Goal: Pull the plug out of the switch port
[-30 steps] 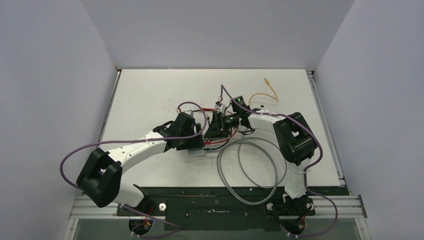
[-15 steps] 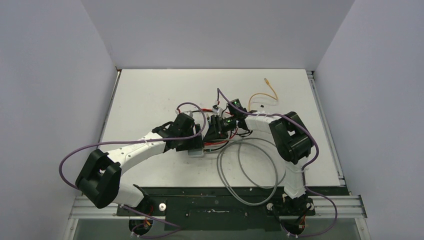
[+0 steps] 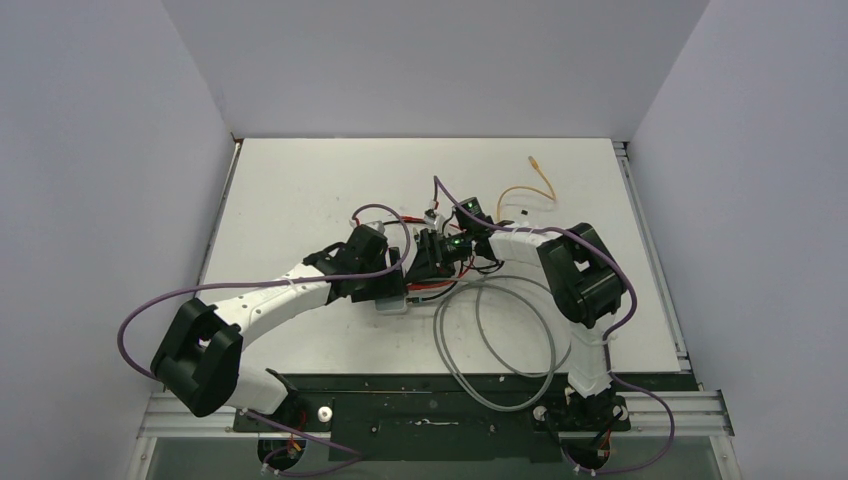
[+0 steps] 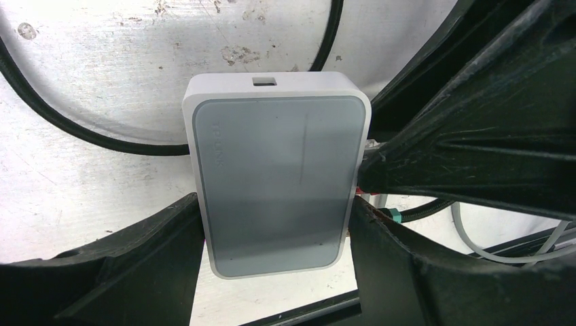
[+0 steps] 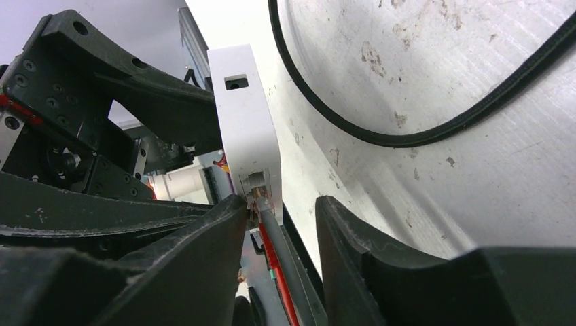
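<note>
White-and-black left arm (image 3: 270,297) at the left, stretched from the near-left corner of the scuffed pale table (image 3: 300,190) toward its middle. At the arm's tip, left gripper (image 4: 275,197) clenched on the small flat pale grey-blue switch box (image 4: 275,173) with rounded corners: one black finger (image 4: 156,258) pressed to one long side, its partner to the opposite side. Box held up above the table, near the middle. On the box edge toward the right, a clear plug (image 5: 260,197) seated in a port, with a dark grey cable (image 5: 272,224) trailing from it. Around that plug, right gripper (image 5: 278,207) released, jaws parted: one finger against the plug, the other apart from it, bare table showing in the gap. Beyond the box, a thick black cable (image 5: 407,141) curving over the table. Further right and nearer, a pale grey cable loop (image 3: 500,340) lying by the table's near edge; far right, a thin orange cable (image 3: 530,185), well apart from both grippers.
</note>
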Robot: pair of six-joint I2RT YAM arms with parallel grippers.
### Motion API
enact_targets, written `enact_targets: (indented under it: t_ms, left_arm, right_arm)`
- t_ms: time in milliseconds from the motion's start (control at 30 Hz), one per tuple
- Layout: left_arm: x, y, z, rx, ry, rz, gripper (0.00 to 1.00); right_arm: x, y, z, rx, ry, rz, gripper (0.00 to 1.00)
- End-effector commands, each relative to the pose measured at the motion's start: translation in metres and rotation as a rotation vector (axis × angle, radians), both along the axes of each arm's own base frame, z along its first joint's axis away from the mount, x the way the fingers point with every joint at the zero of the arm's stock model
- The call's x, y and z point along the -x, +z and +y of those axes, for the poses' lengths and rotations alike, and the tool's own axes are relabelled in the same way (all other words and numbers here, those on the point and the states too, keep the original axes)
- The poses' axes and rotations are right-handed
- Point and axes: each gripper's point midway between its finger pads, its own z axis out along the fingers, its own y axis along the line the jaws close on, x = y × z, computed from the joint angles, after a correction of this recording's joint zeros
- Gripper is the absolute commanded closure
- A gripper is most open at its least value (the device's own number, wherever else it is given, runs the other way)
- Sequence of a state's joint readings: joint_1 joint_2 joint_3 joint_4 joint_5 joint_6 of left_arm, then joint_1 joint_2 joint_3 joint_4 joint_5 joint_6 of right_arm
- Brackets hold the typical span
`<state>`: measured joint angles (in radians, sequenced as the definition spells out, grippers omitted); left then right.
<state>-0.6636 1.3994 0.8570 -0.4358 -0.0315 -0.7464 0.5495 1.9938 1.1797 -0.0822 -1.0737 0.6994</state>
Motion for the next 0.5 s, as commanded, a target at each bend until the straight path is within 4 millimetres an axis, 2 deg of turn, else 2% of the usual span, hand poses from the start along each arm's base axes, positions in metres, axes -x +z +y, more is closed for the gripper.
enact_targets:
  t_ms: [0,67,167,367,467]
  left_arm:
    - [-0.0178,0.0310,-0.0151,0.101,-0.005,-0.105,1.00]
    - [-0.0183,0.0322,-0.0143,0.102,-0.004,-0.108,1.00]
    - [-0.0182,0.0324,-0.0139,0.102,-0.004,-0.110,1.00]
    - [-0.0176,0.0317,-0.0138,0.104,-0.005,-0.106,1.00]
    - [-0.0179,0.0326,-0.0141,0.108,-0.007,-0.109,1.00]
  right_arm:
    - [-0.0106,0.0142,0.0119,-0.046,0.001,-0.062,0.61]
    - [-0.0102,0.0127,0.0123,-0.047,0.001,-0.056,0.64]
    - [-0.0095,0.0114,0.0122,-0.046,0.002,-0.051,0.63]
    - [-0.0131,0.0190,0.0144,-0.071,0.000,-0.074,0.51]
    - [-0.0142,0.0210,0.0150,-0.074,-0.008,-0.077,0.58]
